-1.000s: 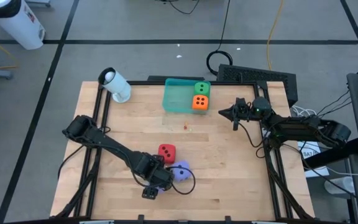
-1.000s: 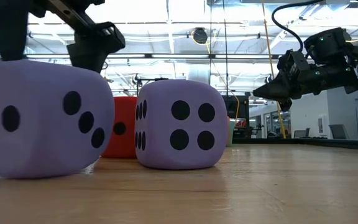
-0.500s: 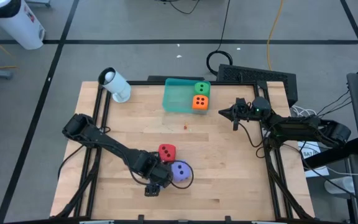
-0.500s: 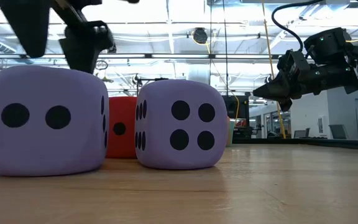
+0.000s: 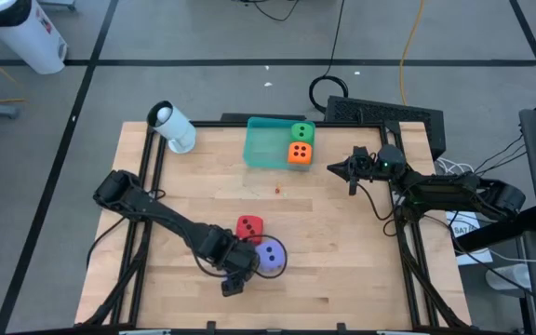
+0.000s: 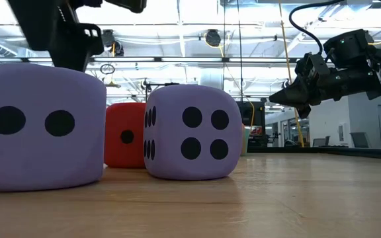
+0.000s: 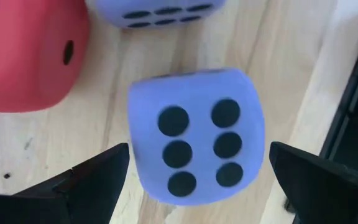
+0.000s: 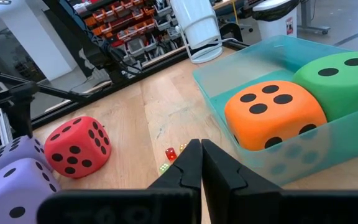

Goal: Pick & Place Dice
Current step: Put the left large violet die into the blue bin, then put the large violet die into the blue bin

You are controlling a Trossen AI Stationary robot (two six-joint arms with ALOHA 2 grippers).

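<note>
Left gripper [image 5: 234, 282] had turned near 6 o'clock, fingers spread over a purple die [image 7: 194, 134], not touching. Second purple die [image 5: 268, 254] and red die [image 5: 249, 228] sat adjacent. Right gripper [image 5: 335, 168] pressed together at 3 o'clock, idle.

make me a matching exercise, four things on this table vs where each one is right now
Things:
1. orange die
2. red die
3. left gripper
4. right gripper

Places:
A. on the bare wood beside a purple-blue die
B. open over a purple-blue die near the table's front edge
C. inside the teal tray next to the green die
D. fingers shut, in the air right of the tray

Pairs: 1-C, 2-A, 3-B, 4-D
</note>
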